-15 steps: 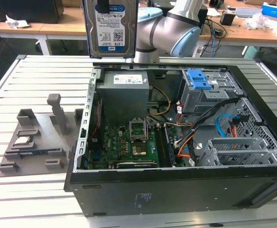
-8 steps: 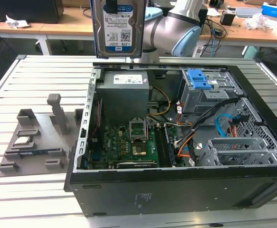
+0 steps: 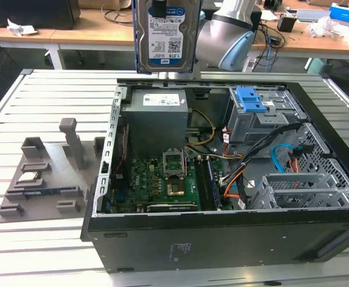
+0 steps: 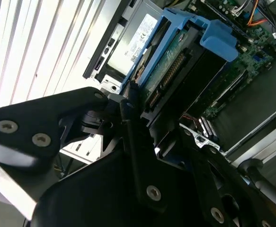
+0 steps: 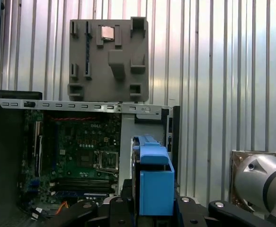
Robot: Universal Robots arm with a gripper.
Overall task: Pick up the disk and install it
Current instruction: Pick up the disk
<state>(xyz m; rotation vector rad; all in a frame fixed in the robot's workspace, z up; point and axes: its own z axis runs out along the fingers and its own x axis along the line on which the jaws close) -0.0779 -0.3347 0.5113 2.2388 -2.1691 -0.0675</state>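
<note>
Slatted table (image 3: 42, 257) | gripper (image 4: 157, 120) clamped on disk (image 3: 166, 37) (held upright) | over computer case (image 3: 222, 239)

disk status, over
Gripper shut on the disk. Disk upright above far edge of the open case, not installed. Loose cables lie by the drive cage.
</note>
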